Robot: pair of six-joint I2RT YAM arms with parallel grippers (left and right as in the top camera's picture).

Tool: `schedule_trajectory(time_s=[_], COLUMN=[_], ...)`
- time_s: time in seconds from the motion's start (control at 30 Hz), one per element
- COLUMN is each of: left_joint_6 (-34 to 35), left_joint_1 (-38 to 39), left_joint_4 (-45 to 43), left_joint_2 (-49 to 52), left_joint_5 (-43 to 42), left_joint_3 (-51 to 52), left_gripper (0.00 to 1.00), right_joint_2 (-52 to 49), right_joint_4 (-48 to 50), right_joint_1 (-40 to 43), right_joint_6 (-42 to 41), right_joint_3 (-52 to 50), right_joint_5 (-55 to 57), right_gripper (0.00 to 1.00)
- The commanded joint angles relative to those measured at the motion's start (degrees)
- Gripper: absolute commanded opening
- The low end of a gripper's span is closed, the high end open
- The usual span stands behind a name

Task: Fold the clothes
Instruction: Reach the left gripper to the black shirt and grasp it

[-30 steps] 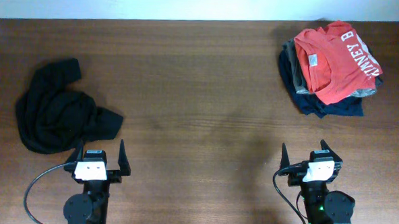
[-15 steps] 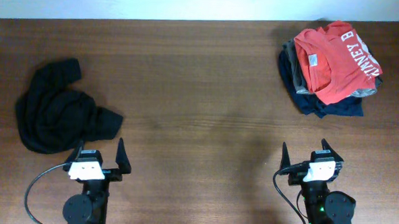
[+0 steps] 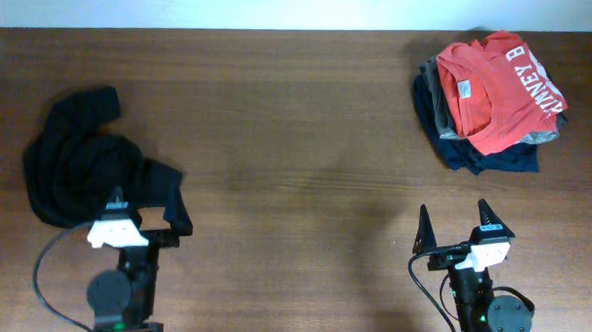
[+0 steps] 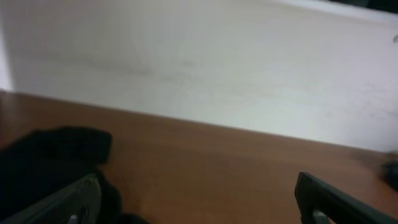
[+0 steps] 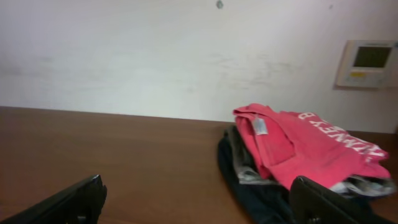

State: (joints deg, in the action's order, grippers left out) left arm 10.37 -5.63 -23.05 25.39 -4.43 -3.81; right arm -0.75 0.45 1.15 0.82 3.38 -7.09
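On the left of the counter (image 3: 297, 136) the crumpled black T-shirt (image 3: 76, 166) looks soft, light and limp, probably best pinched at a loose sleeve or hem, while the left tool (image 3: 149, 208) at its near edge and the right tool (image 3: 452, 215) gape wide, both empty.

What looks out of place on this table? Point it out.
The black T-shirt lies crumpled in a heap at the left side of the table, not spread flat. At the far right, the red-orange shirt sits crooked on the pile of folded garments, its edges not aligned with those below. Nothing spilled or damaged.
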Motion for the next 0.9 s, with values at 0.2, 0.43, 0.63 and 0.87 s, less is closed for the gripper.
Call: schedule_trajectory(time_s=[0.2,0.43,0.63,0.87], left_joint_6=[-1.49,-4.00,-12.48,-15.21], left_joint_1=[-0.15,-0.15,-0.15,-0.15], left_joint_4=[2.89,21.16,40.98,52.30], left_joint_2=[24.83,38.05,46.97,53.55], left_joint_5=[-12.48,-14.34,-14.27,-14.25], left_joint_3=[-24.81,-43.69,-60.22,-69.68], left_gripper=[0.99,0.99,0.99,0.99], right_joint_2=[-6.58,-24.70,-45.46,-69.29], right_joint_4=[-0.96,-11.56,-22.86,-39.52], right_joint_1=[0.37,0.37,0.37,0.33], right_joint_6=[-1.77,-1.75,-1.75,-1.75], right_joint_3=[11.34,27.45,46.80,67.89], right_joint_5=[-2.86,-4.66,-11.76,-17.66], right_gripper=[0.99,0.99,0.99,0.99])
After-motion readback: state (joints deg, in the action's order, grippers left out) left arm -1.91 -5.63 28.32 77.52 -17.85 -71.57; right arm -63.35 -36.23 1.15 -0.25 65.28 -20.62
